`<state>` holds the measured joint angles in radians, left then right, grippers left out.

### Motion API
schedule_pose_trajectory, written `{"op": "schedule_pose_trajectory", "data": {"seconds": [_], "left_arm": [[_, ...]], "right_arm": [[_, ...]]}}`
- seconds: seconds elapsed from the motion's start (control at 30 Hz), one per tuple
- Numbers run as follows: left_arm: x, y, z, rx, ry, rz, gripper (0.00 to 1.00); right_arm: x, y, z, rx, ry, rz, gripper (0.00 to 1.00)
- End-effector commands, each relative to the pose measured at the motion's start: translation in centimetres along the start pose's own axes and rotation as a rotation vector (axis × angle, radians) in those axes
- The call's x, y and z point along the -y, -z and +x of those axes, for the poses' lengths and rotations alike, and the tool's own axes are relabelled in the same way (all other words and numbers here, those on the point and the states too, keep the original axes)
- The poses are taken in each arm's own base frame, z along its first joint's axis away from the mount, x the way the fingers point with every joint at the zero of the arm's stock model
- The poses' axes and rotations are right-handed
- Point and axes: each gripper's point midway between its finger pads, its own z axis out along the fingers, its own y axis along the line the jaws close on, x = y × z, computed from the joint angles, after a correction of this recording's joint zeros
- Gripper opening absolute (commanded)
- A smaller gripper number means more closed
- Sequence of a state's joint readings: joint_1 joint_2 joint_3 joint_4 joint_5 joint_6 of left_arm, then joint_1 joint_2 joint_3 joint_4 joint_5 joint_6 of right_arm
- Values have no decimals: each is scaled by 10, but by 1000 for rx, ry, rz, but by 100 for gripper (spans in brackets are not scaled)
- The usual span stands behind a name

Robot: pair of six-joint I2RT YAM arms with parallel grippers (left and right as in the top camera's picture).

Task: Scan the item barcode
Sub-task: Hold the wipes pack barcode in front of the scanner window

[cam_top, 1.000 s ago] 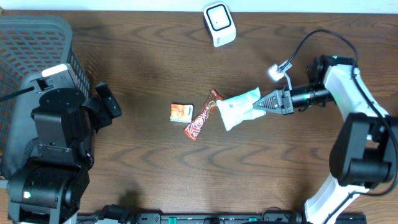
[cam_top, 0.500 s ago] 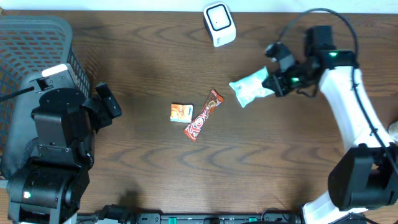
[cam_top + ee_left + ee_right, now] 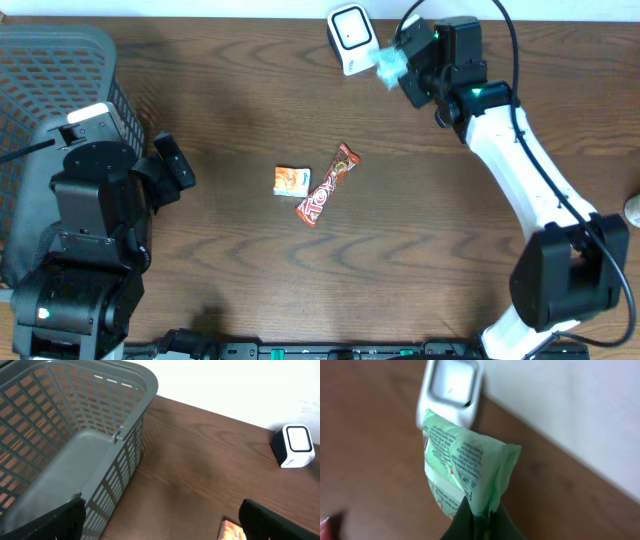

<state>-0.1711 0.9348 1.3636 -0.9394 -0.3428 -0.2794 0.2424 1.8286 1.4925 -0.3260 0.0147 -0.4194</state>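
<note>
Overhead, a grey mesh basket (image 3: 58,62) stands at the far left of the brown wooden table (image 3: 230,270), with the left arm partly over it. The left gripper (image 3: 180,172) hangs just beside the basket's right wall, and the left wrist view shows its jaws spread wide apart with nothing between them.

Near the table's middle lie a small orange packet (image 3: 291,180) and, just to its right, a red-orange snack bar (image 3: 327,185) lying at a slant, both well apart from either gripper.

Further right, at the far edge, sits the white scanner (image 3: 352,38). The pale green packet (image 3: 388,62) is just beside the scanner's right side, lifted off the table. The right gripper (image 3: 402,70) has its jaws clamped on that packet's lower edge. From the right wrist, the packet's printed face points toward the camera, and its top corner overlaps the scanner's near edge.
</note>
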Motion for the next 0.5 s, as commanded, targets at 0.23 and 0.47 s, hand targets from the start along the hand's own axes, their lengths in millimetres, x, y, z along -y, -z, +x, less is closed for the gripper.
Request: {"op": "schedule_pose_trajectory", "data": {"seconds": [0.23, 0.47], "left_arm": [[-3, 2, -2, 8, -12, -12, 98], [-3, 2, -2, 8, -12, -12, 98]], "right_arm": [[35, -49, -13, 65, 127, 224, 2], [34, -70, -39, 108, 218, 245, 2]]}}
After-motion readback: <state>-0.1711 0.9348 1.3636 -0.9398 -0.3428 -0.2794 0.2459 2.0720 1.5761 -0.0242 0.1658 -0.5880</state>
